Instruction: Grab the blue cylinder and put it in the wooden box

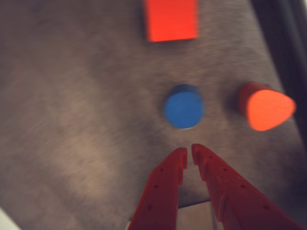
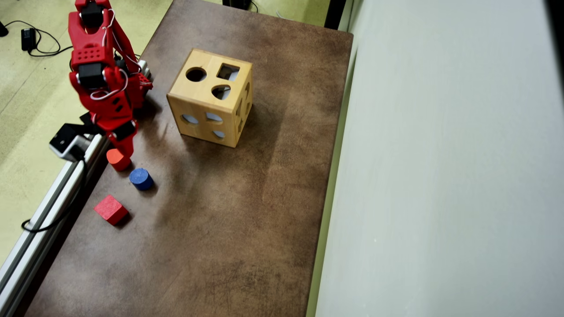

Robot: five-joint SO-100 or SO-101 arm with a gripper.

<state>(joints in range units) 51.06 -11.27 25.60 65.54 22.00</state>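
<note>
The blue cylinder (image 1: 183, 108) stands on its flat end on the brown table, a short way beyond my red gripper (image 1: 188, 152) in the wrist view. The fingertips nearly touch and hold nothing. From overhead, the gripper (image 2: 125, 150) hangs near the table's left edge, just behind the blue cylinder (image 2: 141, 178). The wooden box (image 2: 211, 97) sits apart at the upper middle, with round, square and rounded holes in its top. Its edge shows at the bottom of the wrist view.
An orange-red rounded block (image 2: 117, 158) (image 1: 266, 108) lies right by the gripper tips. A red cube (image 2: 110, 209) (image 1: 171, 19) sits past the cylinder. An aluminium rail (image 2: 53, 202) runs along the table's left edge; a pale wall (image 2: 440, 176) borders the right.
</note>
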